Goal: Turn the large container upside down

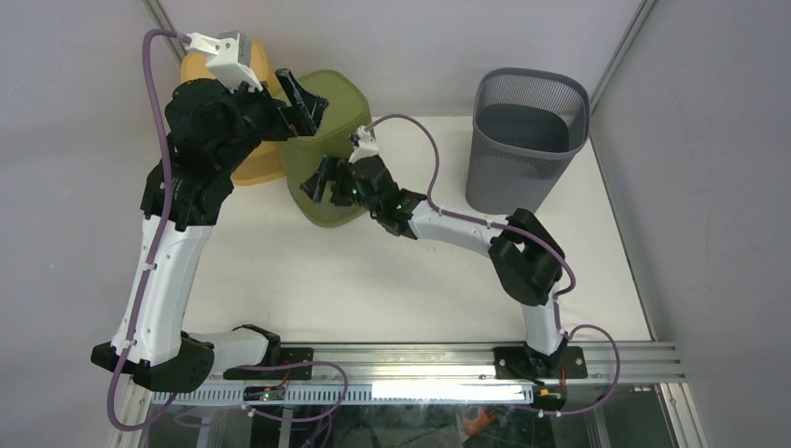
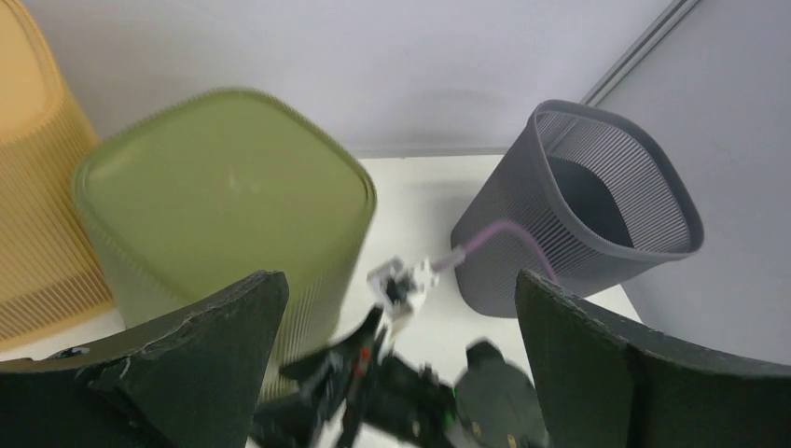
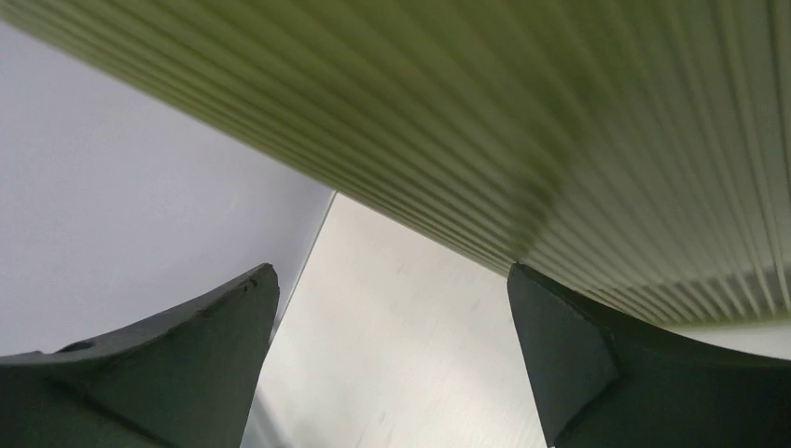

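While bottom-up, tilted green container (image 1: 331, 140) between left gripper (image 1: 305, 105) and right gripper (image 1: 323, 182), both wide apart, empty.

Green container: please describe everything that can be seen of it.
The green container is olive, plastic-looking, with rounded corners and finely ribbed walls. Its closed flat base faces up, so it stands mouth down, perhaps tilted, at the table's far left beside the orange container. The left gripper is open over its base, the right gripper open at its near wall; contact cannot be told.
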Controlling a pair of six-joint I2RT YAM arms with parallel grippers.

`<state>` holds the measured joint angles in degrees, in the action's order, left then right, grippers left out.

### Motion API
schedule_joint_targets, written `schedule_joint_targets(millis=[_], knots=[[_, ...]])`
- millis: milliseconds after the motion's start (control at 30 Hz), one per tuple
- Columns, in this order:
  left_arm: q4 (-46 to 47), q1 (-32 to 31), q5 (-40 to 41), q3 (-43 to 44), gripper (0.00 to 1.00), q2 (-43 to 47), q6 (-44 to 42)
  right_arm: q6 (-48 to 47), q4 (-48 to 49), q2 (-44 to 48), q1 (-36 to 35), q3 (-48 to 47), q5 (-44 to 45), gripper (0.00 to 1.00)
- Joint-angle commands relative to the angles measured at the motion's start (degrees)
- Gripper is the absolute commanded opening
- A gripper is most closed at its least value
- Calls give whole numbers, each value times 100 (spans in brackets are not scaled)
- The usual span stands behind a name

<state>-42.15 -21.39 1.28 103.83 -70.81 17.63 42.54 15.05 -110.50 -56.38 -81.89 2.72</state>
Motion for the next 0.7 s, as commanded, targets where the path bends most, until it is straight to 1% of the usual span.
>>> schedule_joint_targets(millis=[0,100,233,300,400,500,533,567,633,667], knots=[[44,-33,-101,-221,99,158,204,-237,-558,-264,358,-990,1311,98],[-63,-32,29,-432,99,242,280,-750,-581,158,356,-758,1628,97],[-255,-20,392,-763,99,330,462,-1713,-470,1485,347,227,1788,97],[-342,46,539,-979,99,324,625,-2116,-716,2150,355,543,1941,98],[-383,303,565,-1288,99,231,882,-2606,-1675,2936,441,438,2363,99],[-241,578,287,-1541,99,63,966,-2883,-3316,3236,754,-371,2568,99],[-153,670,134,-1623,99,-9,946,-2982,-3966,3256,858,-688,2689,99],[-11,708,-64,-1718,99,-87,881,-3100,-4385,3266,969,-963,2798,99],[449,722,-759,-1937,99,-257,576,-3237,-5051,3280,1215,-1416,3008,99],[689,717,-959,-2036,99,-369,414,-3244,-5321,3272,1367,-1612,3032,99]])
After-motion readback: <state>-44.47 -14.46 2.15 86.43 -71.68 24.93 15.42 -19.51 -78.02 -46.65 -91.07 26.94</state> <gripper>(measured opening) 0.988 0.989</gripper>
